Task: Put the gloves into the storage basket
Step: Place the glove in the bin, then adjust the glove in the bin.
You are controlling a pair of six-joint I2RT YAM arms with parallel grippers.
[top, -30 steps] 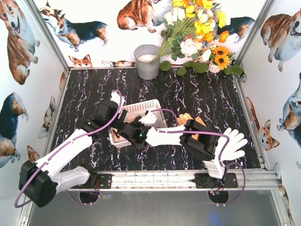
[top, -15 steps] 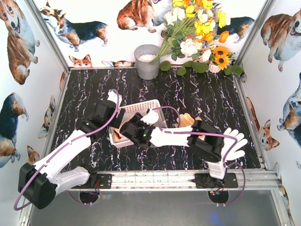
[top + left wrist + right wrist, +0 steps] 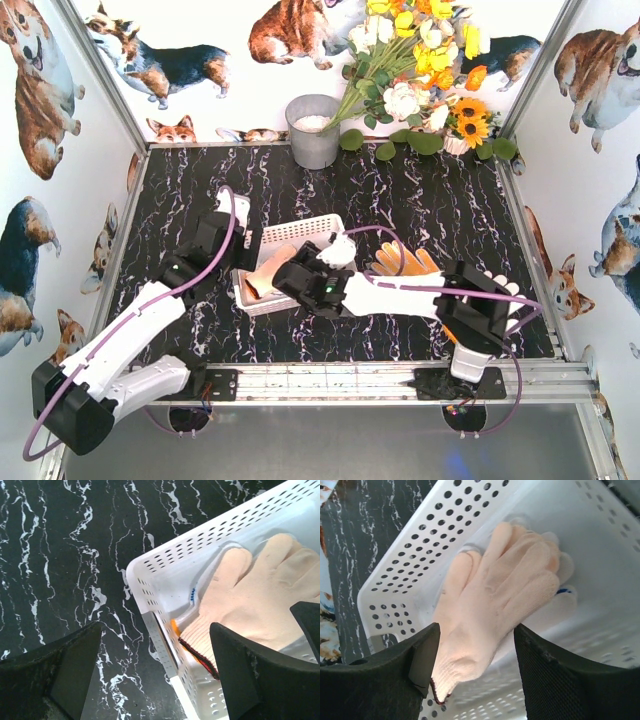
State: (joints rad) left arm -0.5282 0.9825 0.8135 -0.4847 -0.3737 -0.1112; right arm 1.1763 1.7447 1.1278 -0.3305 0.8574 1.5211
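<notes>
The white storage basket (image 3: pixel 300 231) stands mid-table. A cream glove (image 3: pixel 495 600) lies in it, on top of a glove with an orange cuff (image 3: pixel 174 628). My right gripper (image 3: pixel 476 652) hovers open over the cream glove, which lies loose below the fingers. My left gripper (image 3: pixel 155 680) is open, one finger outside the basket's far-left corner and one over the inside. A yellow glove (image 3: pixel 405 262) lies right of the basket. A white glove (image 3: pixel 508 287) shows partly behind the right arm.
A grey metal bucket (image 3: pixel 313 130) stands at the back, with a bunch of flowers (image 3: pixel 420 70) to its right. Patterned walls close in the black marble table (image 3: pixel 430 200) on three sides. The metal rail (image 3: pixel 330 378) runs along the near edge.
My right gripper has opened and let the cream glove drop into the basket. Its elbow has swung right, over the white glove. The left gripper has risen slightly.
</notes>
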